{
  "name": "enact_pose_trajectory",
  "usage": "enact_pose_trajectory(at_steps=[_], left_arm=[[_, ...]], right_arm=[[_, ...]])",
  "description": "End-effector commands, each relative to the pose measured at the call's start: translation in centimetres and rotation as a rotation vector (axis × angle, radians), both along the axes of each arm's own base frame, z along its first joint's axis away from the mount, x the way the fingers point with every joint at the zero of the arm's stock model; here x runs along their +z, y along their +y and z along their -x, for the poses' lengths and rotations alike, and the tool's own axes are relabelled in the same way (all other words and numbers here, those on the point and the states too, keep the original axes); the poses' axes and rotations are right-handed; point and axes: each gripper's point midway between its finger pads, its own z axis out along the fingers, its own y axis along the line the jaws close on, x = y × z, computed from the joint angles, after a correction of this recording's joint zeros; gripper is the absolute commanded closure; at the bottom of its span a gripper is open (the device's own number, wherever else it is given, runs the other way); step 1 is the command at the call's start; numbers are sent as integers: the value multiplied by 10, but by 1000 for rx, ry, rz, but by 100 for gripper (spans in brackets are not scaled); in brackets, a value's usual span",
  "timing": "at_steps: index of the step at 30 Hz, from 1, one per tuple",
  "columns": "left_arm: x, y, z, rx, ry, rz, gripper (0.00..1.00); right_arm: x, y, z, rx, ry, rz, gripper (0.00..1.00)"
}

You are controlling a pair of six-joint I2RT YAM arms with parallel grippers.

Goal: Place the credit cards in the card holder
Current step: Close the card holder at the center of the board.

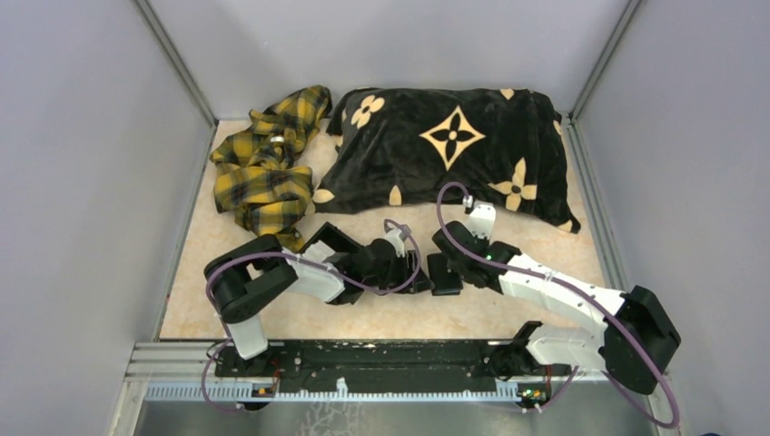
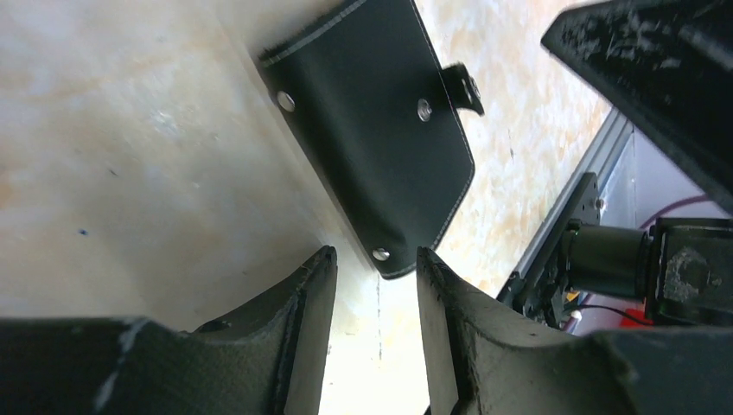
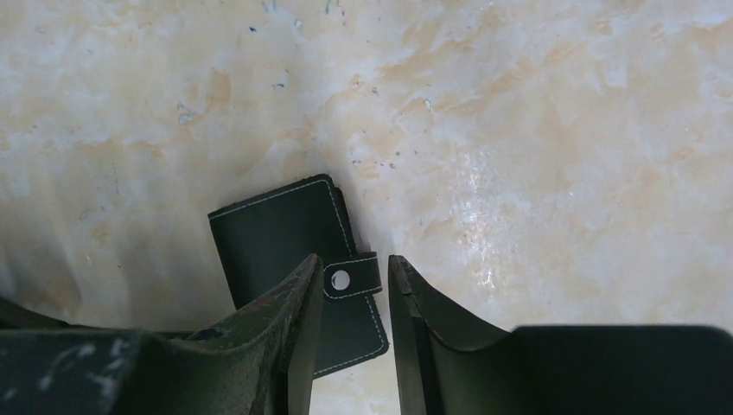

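Observation:
The card holder (image 1: pixel 445 274) is a small black case with white stitching, folded shut with a snap strap, lying flat on the marbled table between my two grippers. My left gripper (image 1: pixel 421 278) is open and empty just left of it. In the left wrist view the holder (image 2: pixel 372 130) has one corner just between the left gripper's (image 2: pixel 373 259) tips. My right gripper (image 1: pixel 457 258) is open over the holder. In the right wrist view the holder (image 3: pixel 277 233) has its snap strap (image 3: pixel 350 277) between the right gripper's (image 3: pixel 354 264) tips. No credit cards are in view.
A black pillow with tan flower marks (image 1: pixel 454 150) lies at the back. A yellow plaid cloth (image 1: pixel 268 163) is bunched at the back left. Grey walls close in both sides. The metal rail (image 1: pixel 363 359) runs along the near edge. The right arm (image 2: pixel 657 86) fills the left wrist view's right side.

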Motion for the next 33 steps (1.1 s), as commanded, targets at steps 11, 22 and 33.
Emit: enact_pose_trajectory(at_steps=[11, 22, 33], left_arm=[[-72, 54, -9, 47, 72, -261, 51], [-74, 54, -11, 46, 79, -260, 52], [-78, 53, -9, 42, 95, -262, 52]], right_arm=[[-2, 33, -7, 95, 53, 43, 65], [-16, 31, 1, 102, 91, 61, 67], [-28, 27, 6, 104, 118, 80, 80]])
